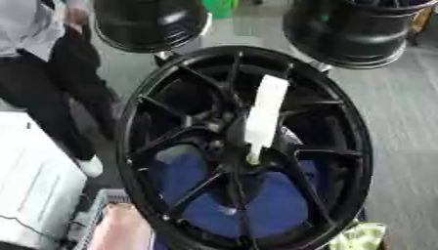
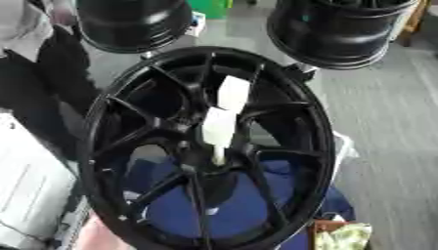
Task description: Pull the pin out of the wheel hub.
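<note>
A large black wheel hub (image 1: pixel 358 128) with thin spokes fills the middle of both eye views, tilted toward me. A long white pin (image 1: pixel 265 113) sticks out of its centre hole, its narrow yellowish tip seated among the spokes at the hub centre (image 1: pixel 253 157). In the right eye view the pin (image 2: pixel 221 125) shows as two white sections, one above the other. Neither of my hands shows in either view.
Two more black rims (image 1: pixel 150 22) (image 1: pixel 354 30) stand behind the hub. A blue cloth (image 1: pixel 275 206) lies under the spokes. A white box (image 1: pixel 34 186) stands at the left, a pink thing (image 1: pixel 120 230) at the bottom left, a yellow-green rag (image 1: pixel 364 237) at the bottom right, grey floor (image 1: pixel 404 122) on the right.
</note>
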Robot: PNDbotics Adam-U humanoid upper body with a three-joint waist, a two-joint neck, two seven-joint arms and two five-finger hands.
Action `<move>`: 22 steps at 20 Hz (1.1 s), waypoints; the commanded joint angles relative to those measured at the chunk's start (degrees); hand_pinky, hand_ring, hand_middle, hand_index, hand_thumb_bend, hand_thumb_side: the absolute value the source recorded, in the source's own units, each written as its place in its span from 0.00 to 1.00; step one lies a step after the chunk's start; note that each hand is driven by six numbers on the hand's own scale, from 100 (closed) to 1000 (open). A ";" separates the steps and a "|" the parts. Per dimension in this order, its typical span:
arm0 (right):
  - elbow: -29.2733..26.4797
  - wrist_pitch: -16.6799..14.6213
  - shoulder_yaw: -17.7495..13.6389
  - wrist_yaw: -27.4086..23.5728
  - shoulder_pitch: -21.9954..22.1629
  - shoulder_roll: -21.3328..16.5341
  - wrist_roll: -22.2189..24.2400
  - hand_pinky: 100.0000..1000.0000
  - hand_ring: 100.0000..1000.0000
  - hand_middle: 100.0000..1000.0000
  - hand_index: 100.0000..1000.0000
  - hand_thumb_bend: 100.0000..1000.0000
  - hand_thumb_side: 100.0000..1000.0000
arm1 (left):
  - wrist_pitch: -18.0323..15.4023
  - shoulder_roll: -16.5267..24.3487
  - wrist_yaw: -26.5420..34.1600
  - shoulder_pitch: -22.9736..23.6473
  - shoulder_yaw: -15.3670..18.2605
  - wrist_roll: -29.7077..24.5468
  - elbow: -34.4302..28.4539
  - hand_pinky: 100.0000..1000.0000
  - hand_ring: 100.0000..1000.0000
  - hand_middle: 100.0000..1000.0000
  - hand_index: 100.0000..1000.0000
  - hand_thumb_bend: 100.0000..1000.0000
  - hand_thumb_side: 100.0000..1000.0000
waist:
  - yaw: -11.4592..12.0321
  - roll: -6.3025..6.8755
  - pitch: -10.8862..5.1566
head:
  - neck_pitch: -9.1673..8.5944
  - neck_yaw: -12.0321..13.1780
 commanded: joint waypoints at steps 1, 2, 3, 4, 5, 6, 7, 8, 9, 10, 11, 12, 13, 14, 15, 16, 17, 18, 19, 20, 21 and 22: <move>-1.22 0.05 -0.49 0.44 -0.85 -2.31 0.25 0.85 0.68 0.75 0.80 0.00 0.46 | -0.25 1.90 -0.34 -0.45 0.46 0.13 -0.88 0.60 0.98 0.70 0.74 0.46 0.70 | -0.17 0.57 0.18 | 0.68 -0.63; -1.27 0.10 -0.43 0.47 -0.89 -2.31 0.30 0.85 0.68 0.75 0.80 0.00 0.46 | -0.28 1.84 -0.33 -0.39 0.51 0.17 -0.88 0.60 0.98 0.70 0.74 0.46 0.70 | -0.22 0.66 0.25 | 0.73 -1.28; -1.30 0.14 -0.37 0.49 -0.92 -2.30 0.35 0.85 0.68 0.75 0.80 0.00 0.46 | -0.29 1.77 -0.32 -0.31 0.55 0.22 -0.88 0.60 0.98 0.70 0.74 0.46 0.70 | -0.28 0.73 0.32 | 0.73 -1.81; -1.31 0.18 -0.32 0.51 -0.95 -2.29 0.39 0.85 0.68 0.75 0.80 0.00 0.46 | -0.29 1.70 -0.28 -0.23 0.59 0.27 -0.88 0.60 0.98 0.70 0.74 0.46 0.70 | -0.37 0.82 0.39 | 0.71 -2.17; -1.32 0.21 -0.29 0.53 -0.97 -2.29 0.43 0.85 0.68 0.75 0.80 0.00 0.46 | -0.27 1.64 -0.25 -0.15 0.60 0.30 -0.88 0.60 0.98 0.70 0.74 0.46 0.70 | -0.46 0.90 0.44 | 0.71 -2.41; -1.32 0.22 -0.28 0.55 -0.96 -2.27 0.45 0.85 0.68 0.75 0.80 0.00 0.46 | -0.26 1.58 -0.21 -0.06 0.60 0.30 -0.88 0.60 0.98 0.70 0.74 0.46 0.70 | -0.54 0.99 0.46 | 0.78 -2.63; -1.30 0.25 -0.27 0.58 -0.93 -2.26 0.48 0.85 0.68 0.75 0.80 0.00 0.46 | -0.25 1.52 -0.19 0.04 0.60 0.30 -0.88 0.60 0.98 0.70 0.74 0.46 0.70 | -0.58 1.08 0.46 | 0.85 -2.80; -1.26 0.29 -0.25 0.61 -0.91 -2.28 0.53 0.85 0.68 0.75 0.80 0.00 0.46 | -0.22 1.49 -0.17 0.14 0.63 0.31 -0.88 0.60 0.98 0.70 0.74 0.46 0.70 | -0.56 1.16 0.45 | 0.87 -2.92; -1.21 0.34 -0.23 0.63 -0.90 -2.28 0.58 0.85 0.68 0.75 0.80 0.00 0.46 | -0.20 1.48 -0.17 0.20 0.65 0.32 -0.88 0.60 0.98 0.70 0.74 0.46 0.70 | -0.52 1.21 0.44 | 0.88 -3.01; -1.18 0.38 -0.18 0.67 -0.88 -2.29 0.65 0.85 0.68 0.75 0.80 0.00 0.46 | -0.20 1.49 -0.18 0.26 0.66 0.33 -0.88 0.60 0.98 0.70 0.74 0.46 0.70 | -0.40 1.25 0.37 | 0.87 -3.22; -1.18 0.42 -0.14 0.72 -0.89 -2.30 0.74 0.85 0.68 0.75 0.80 0.00 0.46 | -0.20 1.51 -0.20 0.33 0.69 0.33 -0.88 0.60 0.98 0.70 0.74 0.46 0.70 | -0.27 1.26 0.32 | 0.82 -3.41; -1.20 0.44 -0.07 0.77 -0.98 -2.34 0.84 0.85 0.68 0.75 0.80 0.00 0.46 | -0.22 1.52 -0.24 0.41 0.75 0.35 -0.88 0.60 0.98 0.70 0.74 0.46 0.70 | -0.16 1.28 0.29 | 0.67 -3.63; -1.23 0.46 0.00 0.81 -1.09 -2.40 0.95 0.85 0.68 0.75 0.80 0.00 0.46 | -0.27 1.49 -0.29 0.45 0.83 0.41 -0.88 0.60 0.98 0.70 0.74 0.46 0.70 | -0.16 1.30 0.32 | 0.46 -3.77; -1.27 0.51 0.07 0.87 -1.21 -2.50 1.06 0.85 0.68 0.75 0.80 0.00 0.46 | -0.33 1.43 -0.31 0.43 0.91 0.49 -0.88 0.60 0.98 0.70 0.74 0.46 0.70 | -0.28 1.33 0.41 | 0.22 -3.80; -1.30 0.56 0.11 0.91 -1.31 -2.58 1.14 0.85 0.68 0.75 0.80 0.00 0.46 | -0.37 1.40 -0.32 0.41 0.96 0.56 -0.88 0.60 0.98 0.70 0.74 0.46 0.70 | -0.38 1.35 0.47 | 0.08 -3.79; -1.32 0.60 0.12 0.92 -1.36 -2.61 1.20 0.85 0.68 0.75 0.80 0.00 0.46 | -0.39 1.38 -0.33 0.41 0.98 0.60 -0.88 0.60 0.98 0.70 0.74 0.46 0.70 | -0.43 1.37 0.50 | 0.01 -3.78; -1.35 0.65 0.11 0.99 -1.36 -2.70 1.25 0.85 0.68 0.75 0.81 0.00 0.45 | -0.42 1.36 -0.30 0.29 0.92 0.58 -0.88 0.60 0.98 0.70 0.74 0.46 0.70 | -0.66 1.38 0.58 | -0.10 -3.69; -1.37 0.74 0.06 1.11 -1.30 -2.83 1.29 0.85 0.68 0.75 0.81 0.00 0.45 | -0.41 1.37 -0.24 0.15 0.77 0.46 -0.88 0.60 0.98 0.70 0.74 0.46 0.70 | -0.91 1.41 0.66 | -0.16 -3.61; -1.39 0.84 0.01 1.23 -1.23 -2.94 1.32 0.85 0.68 0.75 0.81 0.00 0.45 | -0.37 1.42 -0.19 0.07 0.65 0.32 -0.88 0.60 0.98 0.70 0.74 0.46 0.70 | -1.06 1.42 0.70 | -0.16 -3.59; -1.41 0.92 -0.05 1.34 -1.12 -3.02 1.33 0.85 0.68 0.75 0.81 0.00 0.45 | -0.36 1.47 -0.19 0.02 0.59 0.21 -0.88 0.60 0.98 0.70 0.74 0.45 0.70 | -1.17 1.42 0.70 | -0.18 -3.65; -1.44 0.96 -0.11 1.44 -0.98 -3.10 1.33 0.85 0.68 0.75 0.81 0.00 0.45 | -0.37 1.50 -0.22 0.00 0.57 0.14 -0.88 0.60 0.98 0.70 0.74 0.46 0.70 | -1.27 1.42 0.67 | -0.23 -3.73; -1.48 0.99 -0.18 1.51 -0.87 -3.17 1.31 0.85 0.68 0.75 0.81 0.00 0.45 | -0.37 1.54 -0.25 0.01 0.60 0.11 -0.88 0.60 0.98 0.70 0.74 0.46 0.70 | -1.32 1.41 0.65 | -0.30 -3.76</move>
